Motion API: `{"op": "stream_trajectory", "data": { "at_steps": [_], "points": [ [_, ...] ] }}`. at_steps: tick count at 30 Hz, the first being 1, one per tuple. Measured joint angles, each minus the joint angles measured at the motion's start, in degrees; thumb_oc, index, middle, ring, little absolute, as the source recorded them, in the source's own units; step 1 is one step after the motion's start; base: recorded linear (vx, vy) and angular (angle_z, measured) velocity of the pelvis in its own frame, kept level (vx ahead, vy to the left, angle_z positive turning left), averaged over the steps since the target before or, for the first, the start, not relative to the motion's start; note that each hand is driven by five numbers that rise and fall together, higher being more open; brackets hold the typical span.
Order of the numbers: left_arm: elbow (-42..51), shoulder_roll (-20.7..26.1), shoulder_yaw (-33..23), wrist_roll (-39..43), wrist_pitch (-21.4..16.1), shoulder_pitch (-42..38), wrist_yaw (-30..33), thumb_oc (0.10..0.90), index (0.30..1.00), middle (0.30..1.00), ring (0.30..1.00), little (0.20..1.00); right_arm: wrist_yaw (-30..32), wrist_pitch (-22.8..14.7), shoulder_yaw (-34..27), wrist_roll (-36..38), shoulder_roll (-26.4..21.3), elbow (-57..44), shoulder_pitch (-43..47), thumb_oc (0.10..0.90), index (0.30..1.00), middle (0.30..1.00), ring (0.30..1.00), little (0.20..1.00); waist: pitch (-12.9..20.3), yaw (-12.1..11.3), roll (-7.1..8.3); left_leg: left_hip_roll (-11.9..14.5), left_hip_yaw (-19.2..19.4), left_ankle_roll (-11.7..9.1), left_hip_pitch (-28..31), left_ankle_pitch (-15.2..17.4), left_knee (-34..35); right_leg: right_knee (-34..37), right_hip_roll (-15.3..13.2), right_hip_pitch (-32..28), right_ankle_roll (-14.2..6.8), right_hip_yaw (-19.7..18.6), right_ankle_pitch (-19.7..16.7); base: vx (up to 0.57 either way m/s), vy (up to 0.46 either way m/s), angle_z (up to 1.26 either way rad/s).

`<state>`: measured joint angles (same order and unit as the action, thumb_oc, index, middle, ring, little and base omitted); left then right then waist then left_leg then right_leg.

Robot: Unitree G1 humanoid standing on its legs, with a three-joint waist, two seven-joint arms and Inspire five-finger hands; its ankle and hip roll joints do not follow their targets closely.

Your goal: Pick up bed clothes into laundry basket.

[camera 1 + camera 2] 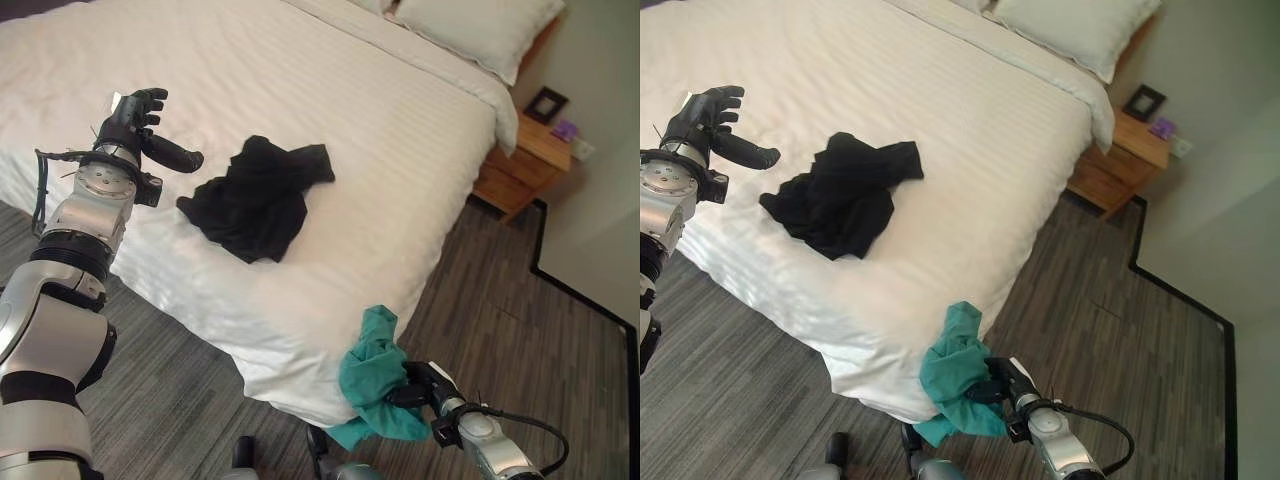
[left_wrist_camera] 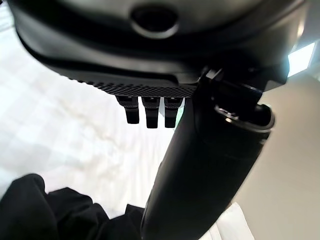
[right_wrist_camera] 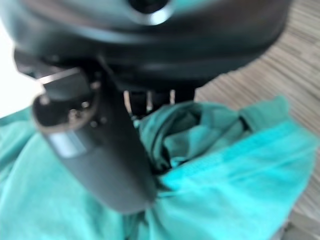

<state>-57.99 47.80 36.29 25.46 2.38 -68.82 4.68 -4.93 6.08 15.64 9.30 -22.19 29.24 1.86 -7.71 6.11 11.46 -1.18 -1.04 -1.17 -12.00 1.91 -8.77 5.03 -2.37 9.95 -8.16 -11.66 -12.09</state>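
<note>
Small purple object point(image 1: 565, 129) on the nightstand point(image 1: 525, 160), perhaps unidentifiable.

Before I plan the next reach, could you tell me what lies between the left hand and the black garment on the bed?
Only bare white bedsheet separates the left hand from the black garment, as the left eye view shows.

A wide bed with a white, faintly striped cover point(image 1: 330, 90) fills most of the scene, with a white rectangular pillow point(image 1: 478, 28) lying at its far end. Beside that end stands a low wooden nightstand point(image 1: 522, 165), bearing a small dark picture frame point(image 1: 547, 103) and what may be a small purple object point(image 1: 565, 130). Grey wood-grain plank flooring point(image 1: 500, 330) surrounds the bed.
</note>
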Motion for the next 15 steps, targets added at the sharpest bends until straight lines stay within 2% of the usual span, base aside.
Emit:
{"op": "stream_trajectory", "data": {
  "at_steps": [1,3,4,5,6,7,8,9,10,11,13,15],
  "points": [
    [-0.1,0.1,0.1,-1.0,0.0,-0.1,0.0,0.800,0.900,0.900,0.900,0.900,0.0,-0.1,0.0,-0.1,-0.3,-0.1,-0.2,0.400,0.300,0.300,0.300,0.300,-0.3,0.6,-0.37,0.3,1.1,0.0,-0.7,0.2,-0.1,-0.2,0.1,1.3,-0.5,-0.5,-1.1,-0.08,0.028,-0.50],
    [-0.7,0.6,1.5,-1.0,0.0,-1.4,-0.2,0.800,0.900,0.900,0.900,0.900,-0.1,-0.6,-0.2,-0.1,-0.7,-0.3,-0.9,0.400,0.300,0.300,0.300,0.300,-0.7,1.0,-0.05,-0.2,3.1,0.6,-2.2,0.7,-1.2,-0.9,-0.3,3.4,-1.0,-1.3,-1.0,-0.05,0.007,-0.46],
    [-0.9,1.0,1.6,-1.3,-0.1,-2.1,-0.2,0.800,0.900,0.900,0.900,0.900,-0.2,-0.7,-0.2,-0.2,-0.9,-0.3,-1.9,0.400,0.300,0.300,0.300,0.300,-1.1,1.5,0.74,-0.8,4.1,0.6,-3.0,0.9,-2.2,-1.0,-1.0,4.1,-1.7,-1.5,0.3,-0.06,0.004,-0.33],
    [-1.6,1.3,1.9,-1.4,-0.1,-3.4,-0.3,0.800,0.900,0.900,0.900,0.900,-0.4,-0.7,-0.3,-0.2,-1.1,-0.1,-1.9,0.400,0.300,0.300,0.300,0.300,-1.7,2.0,1.61,-1.4,4.9,1.0,-4.3,1.6,-4.2,-0.7,-1.7,4.4,-1.5,-1.7,4.2,-0.07,0.002,-0.30],
    [-2.4,1.6,1.9,-1.6,-0.2,-4.8,-0.3,0.800,0.900,0.900,0.900,0.900,-0.4,-0.7,-0.3,-0.2,-1.9,0.4,-1.8,0.400,0.300,0.300,0.300,0.300,-2.9,2.5,0.75,-0.6,5.0,1.0,-6.2,2.2,-6.3,-0.8,-1.0,5.3,-2.4,-2.4,6.6,-0.07,0.008,-0.22],
    [-2.5,1.8,1.9,-2.2,-0.2,-5.7,-0.3,0.800,0.900,0.900,0.900,0.900,-0.4,-1.0,-0.4,-0.3,-2.3,0.8,-2.5,0.400,0.300,0.300,0.300,0.300,-3.7,3.4,0.74,0.1,5.3,1.1,-6.9,2.3,-6.9,-0.8,-0.4,5.7,-3.4,-2.8,7.5,-0.06,0.002,-0.22],
    [-2.7,2.5,2.8,-3.0,-0.2,-8.5,-0.3,0.800,0.900,0.900,0.900,0.900,-0.5,-1.2,-0.5,-0.3,-2.4,2.1,-2.2,0.400,0.300,0.300,0.300,0.300,-5.0,4.0,1.36,0.7,5.7,1.5,-8.5,2.3,-7.8,-1.7,0.1,7.1,-3.6,-3.0,7.6,-0.05,0.008,-0.11],
    [-2.8,3.1,3.8,-3.1,-0.2,-9.8,-0.3,0.800,0.900,0.900,0.900,0.900,-0.5,-1.1,-0.5,-0.3,-2.5,2.2,-2.3,0.400,0.300,0.300,0.300,0.300,-5.5,4.3,1.96,0.9,5.6,1.5,-9.4,2.6,-8.4,-2.4,0.3,7.9,-3.4,-2.9,7.4,-0.06,-0.010,-0.16],
    [-2.9,3.4,4.5,-3.2,-0.4,-11.1,-0.3,0.800,0.900,0.900,0.900,0.900,-0.5,-1.3,-0.5,-0.3,-2.5,3.3,-3.5,0.400,0.300,0.300,0.300,0.300,-6.2,5.0,3.53,0.9,6.1,0.7,-9.8,3.2,-9.5,-2.9,0.6,8.8,-2.1,-3.2,6.4,-0.14,-0.053,-0.07],
    [-4.9,3.9,8.5,-4.0,-0.8,-14.0,-0.4,0.800,0.900,0.900,0.900,0.900,-0.4,-2.2,-0.7,-0.2,-2.6,5.6,-3.1,0.400,0.300,0.300,0.300,0.300,-7.2,5.7,4.45,0.9,5.5,0.8,-11.5,4.3,-12.3,-2.9,1.2,9.1,-0.7,-3.6,4.6,-0.14,-0.078,-0.09],
    [-7.0,4.3,15.2,-9.4,-1.1,-19.3,-0.3,0.800,0.900,0.900,0.900,0.900,-0.2,-3.3,-1.7,0.0,-2.9,9.8,-3.1,0.400,0.300,0.300,0.300,0.300,-8.3,6.3,4.85,2.1,4.6,0.2,-15.5,5.5,-15.5,-2.8,2.2,11.4,-0.7,-3.3,4.6,-0.11,-0.069,0.01],
    [-7.5,4.9,16.6,-11.6,-1.2,-21.8,-0.2,0.800,0.900,0.900,0.900,0.900,-0.1,-3.6,-2.6,0.0,-2.9,11.7,-2.9,0.400,0.300,0.300,0.300,0.300,-9.2,6.8,5.28,2.3,4.2,0.2,-17.6,5.6,-16.4,-2.9,2.4,12.9,-0.6,-3.0,4.4,-0.09,-0.044,0.11]
  ]
}}
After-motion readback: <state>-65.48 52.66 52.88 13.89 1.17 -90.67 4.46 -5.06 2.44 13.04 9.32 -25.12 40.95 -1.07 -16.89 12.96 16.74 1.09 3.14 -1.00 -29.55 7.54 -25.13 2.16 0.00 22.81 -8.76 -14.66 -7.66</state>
